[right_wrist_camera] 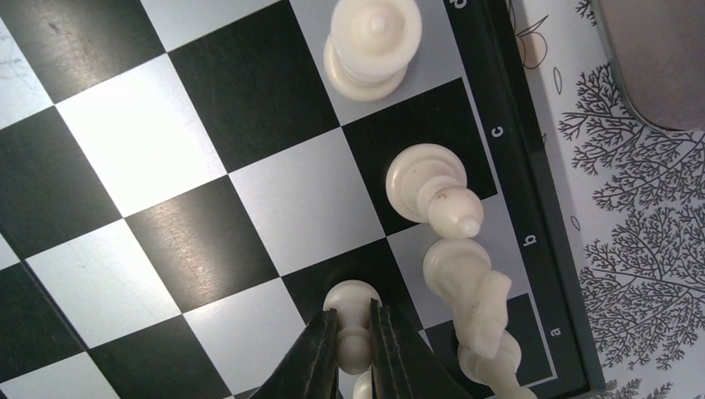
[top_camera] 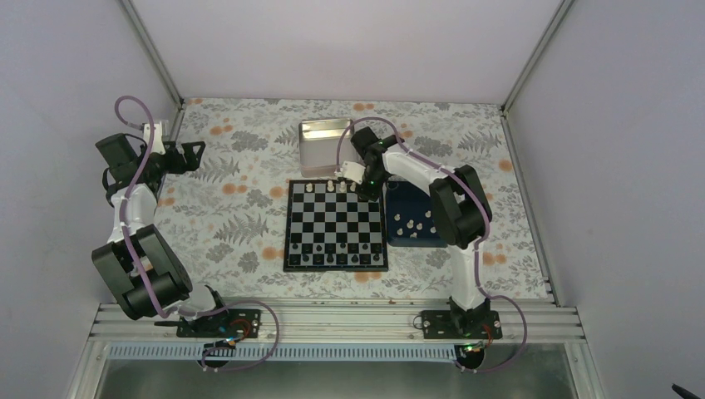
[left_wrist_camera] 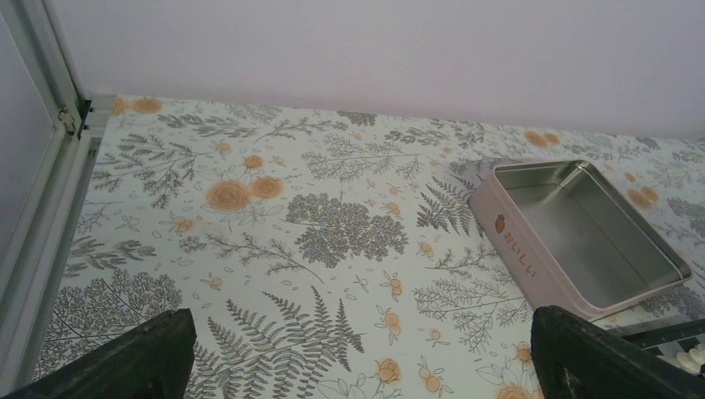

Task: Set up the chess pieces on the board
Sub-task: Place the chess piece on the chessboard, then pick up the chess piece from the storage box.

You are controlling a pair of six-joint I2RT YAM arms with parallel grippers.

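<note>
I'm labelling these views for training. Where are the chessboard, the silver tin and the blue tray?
chessboard [top_camera: 335, 226]: top view, bare middle squares.
silver tin [left_wrist_camera: 586, 229]: left wrist view, bare inner floor.
blue tray [top_camera: 406, 242]: top view, near edge.

You had soft, even light from overhead: the table [top_camera: 233, 208] was bright across its whole floral top, and the arms threw only faint, short shadows. The board [top_camera: 336, 224] carried a pale sheen on its dark squares, plainest in your right wrist view, where the chess pieces [right_wrist_camera: 372, 46] near the top edge were sharp but slightly washed out. The metal tray [left_wrist_camera: 582, 233] gave back dull grey reflections. In your left wrist view the left gripper [left_wrist_camera: 359, 320] showed its fingers [left_wrist_camera: 133, 357] as dark, blurred shapes at the bottom corners. Your overhead picture was coarse.
</note>
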